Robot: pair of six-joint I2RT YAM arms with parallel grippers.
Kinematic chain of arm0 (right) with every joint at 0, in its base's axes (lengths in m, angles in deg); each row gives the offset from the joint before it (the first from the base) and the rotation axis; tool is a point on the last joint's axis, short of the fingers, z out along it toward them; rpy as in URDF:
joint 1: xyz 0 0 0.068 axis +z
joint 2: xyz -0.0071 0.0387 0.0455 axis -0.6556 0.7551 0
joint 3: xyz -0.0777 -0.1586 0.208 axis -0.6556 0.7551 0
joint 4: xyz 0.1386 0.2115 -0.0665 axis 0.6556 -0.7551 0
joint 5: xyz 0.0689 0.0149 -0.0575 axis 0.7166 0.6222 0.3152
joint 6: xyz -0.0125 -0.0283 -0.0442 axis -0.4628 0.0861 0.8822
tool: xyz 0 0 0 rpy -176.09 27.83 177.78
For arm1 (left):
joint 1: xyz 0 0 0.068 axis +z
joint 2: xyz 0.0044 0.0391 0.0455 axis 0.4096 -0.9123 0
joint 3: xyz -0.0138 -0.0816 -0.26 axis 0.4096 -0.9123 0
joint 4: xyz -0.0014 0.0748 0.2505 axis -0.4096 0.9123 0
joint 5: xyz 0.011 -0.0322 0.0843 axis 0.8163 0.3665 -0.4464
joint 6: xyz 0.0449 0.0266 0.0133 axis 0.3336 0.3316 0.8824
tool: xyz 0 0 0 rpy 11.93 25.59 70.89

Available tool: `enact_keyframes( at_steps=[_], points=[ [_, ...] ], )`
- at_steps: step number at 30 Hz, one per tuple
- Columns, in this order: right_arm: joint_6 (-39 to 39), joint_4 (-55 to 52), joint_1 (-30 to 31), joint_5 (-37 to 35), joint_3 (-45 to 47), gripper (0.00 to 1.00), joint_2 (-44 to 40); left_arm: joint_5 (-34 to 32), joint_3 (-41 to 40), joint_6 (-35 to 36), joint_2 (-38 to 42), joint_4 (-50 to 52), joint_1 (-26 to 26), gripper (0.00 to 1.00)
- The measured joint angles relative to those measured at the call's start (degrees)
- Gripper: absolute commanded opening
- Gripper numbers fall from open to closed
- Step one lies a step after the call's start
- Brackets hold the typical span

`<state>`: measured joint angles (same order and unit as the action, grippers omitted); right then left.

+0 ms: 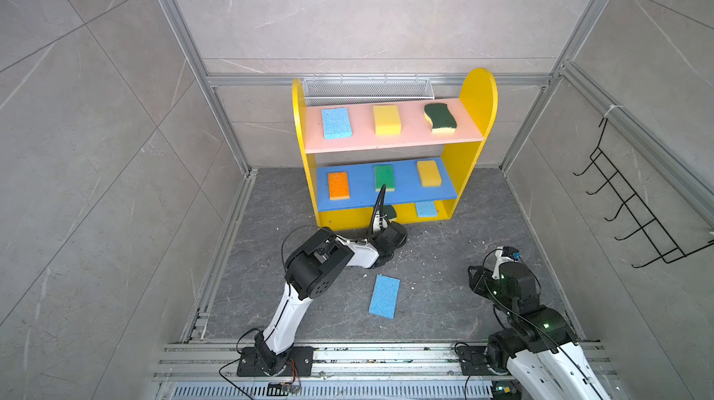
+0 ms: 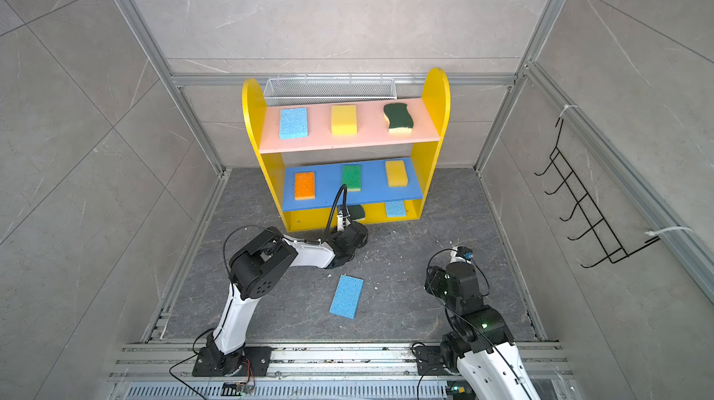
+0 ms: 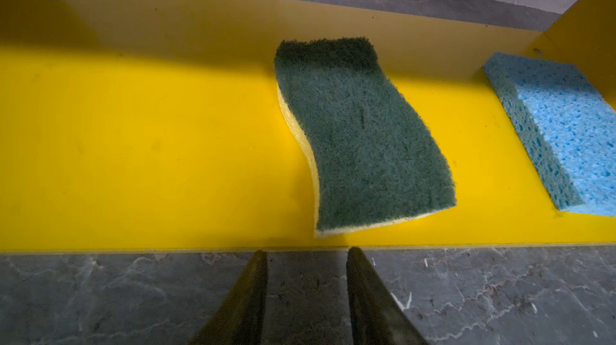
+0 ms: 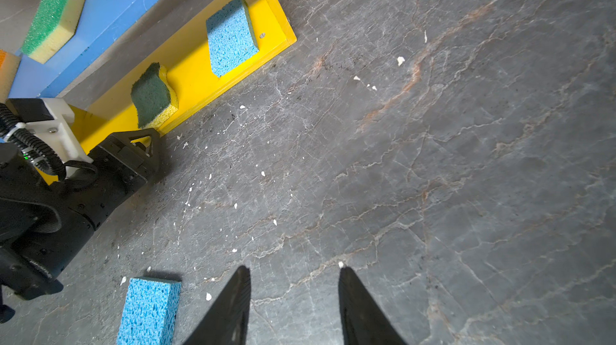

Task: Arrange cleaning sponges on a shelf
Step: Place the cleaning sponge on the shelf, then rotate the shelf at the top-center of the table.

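Note:
The yellow shelf [image 1: 477, 108] holds three sponges on its pink board and three on its blue board. On its yellow base [image 3: 133, 160] lie a wavy dark-green sponge [image 3: 360, 133] and a light blue sponge [image 3: 560, 133]. My left gripper [image 3: 306, 253] is open and empty, low over the floor just in front of the base edge, facing the wavy sponge without touching it. Another light blue sponge [image 1: 384, 296] lies flat on the floor between the arms. My right gripper [image 4: 295, 270] hangs open and empty over bare floor, to the right of that sponge [image 4: 148, 313].
A white wire mesh basket [image 1: 367, 88] hangs on the back wall behind the shelf top. A black wire hook rack [image 1: 633, 204] is fixed to the right wall. White crumbs dot the dark stone floor [image 1: 444, 301]. Aluminium frame rails border the floor.

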<state>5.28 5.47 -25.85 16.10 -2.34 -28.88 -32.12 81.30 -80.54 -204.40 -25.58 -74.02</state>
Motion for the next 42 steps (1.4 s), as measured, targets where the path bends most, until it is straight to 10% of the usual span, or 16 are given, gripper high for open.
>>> enact_keyframes(
  at_steps=[17, 31, 42],
  points=[
    [-0.02, 0.81, 0.0, 0.61, 0.52, 0.48, 0.39, -1.22, -4.22, 1.44, 2.71, -1.77, 0.79, 0.45],
    [3.1, 10.64, -0.02, -2.91, -5.95, 0.55, 18.32, -4.66, -17.25, 6.8, 24.85, -1.25, -4.72, 0.49],
    [7.85, 20.09, 0.0, -7.98, -11.17, 0.6, 33.88, 0.57, -23.39, 4.92, 40.74, 19.32, -4.52, 0.59]
  ],
)
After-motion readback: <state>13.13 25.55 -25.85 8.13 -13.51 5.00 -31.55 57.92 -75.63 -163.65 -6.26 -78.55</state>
